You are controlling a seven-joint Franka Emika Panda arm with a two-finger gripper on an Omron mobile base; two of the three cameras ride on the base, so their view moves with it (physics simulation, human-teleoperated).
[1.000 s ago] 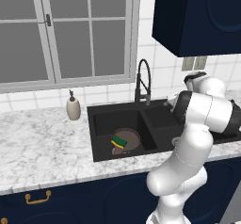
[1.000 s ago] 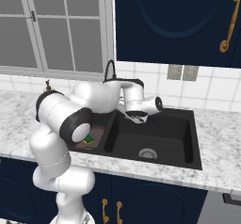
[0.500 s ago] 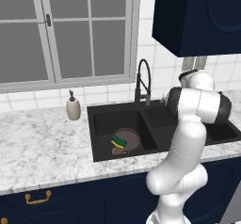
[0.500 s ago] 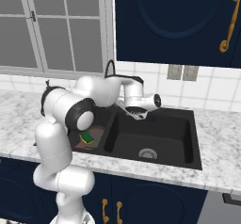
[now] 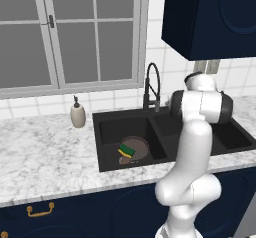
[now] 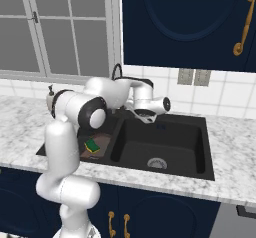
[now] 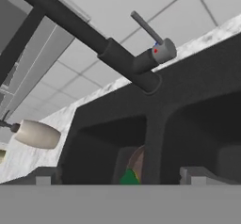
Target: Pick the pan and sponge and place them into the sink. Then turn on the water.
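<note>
No readable writing anywhere. The pan sat in the left basin of the sink, the sponge on it — handle not made out. The gripper hung over the divider near the faucet; fingertips barely showed, so its opening couldn't be told. A soap bottle stood by the sink's back-left corner.

I see the pan lying in the left basin of the sink, with the sponge resting on its near-left part. The faucet rises at the far rim. A soap bottle stands on the counter, left of the sink. My arm covers the right basin.
</note>
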